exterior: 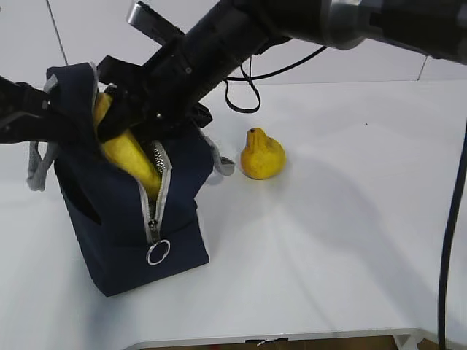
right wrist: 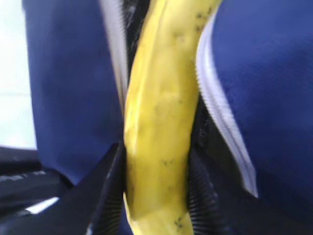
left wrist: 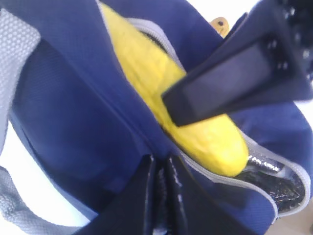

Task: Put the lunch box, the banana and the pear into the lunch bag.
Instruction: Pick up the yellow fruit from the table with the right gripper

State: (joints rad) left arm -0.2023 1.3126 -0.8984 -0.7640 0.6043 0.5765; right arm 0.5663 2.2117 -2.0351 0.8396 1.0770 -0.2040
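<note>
The navy lunch bag [exterior: 124,233] stands at the left of the table with its zipper open. My right gripper [exterior: 117,109] is shut on the yellow banana [exterior: 131,157] and holds it slanted in the bag's opening, its lower end inside. The right wrist view shows the banana [right wrist: 159,122] between the two black fingers [right wrist: 105,191]. My left gripper [left wrist: 161,196] is shut on the bag's blue fabric edge [left wrist: 98,127] and holds the opening apart; the banana [left wrist: 195,122] lies just beside it. The yellow-orange pear [exterior: 262,154] sits on the table right of the bag. The lunch box is out of view.
The bag's grey zipper ring pull [exterior: 157,252] hangs down the front. A grey webbing handle [exterior: 36,171] droops at the bag's left. A black cable [exterior: 244,91] loops on the white table [exterior: 350,233] behind the pear. The table's front edge runs along the bottom.
</note>
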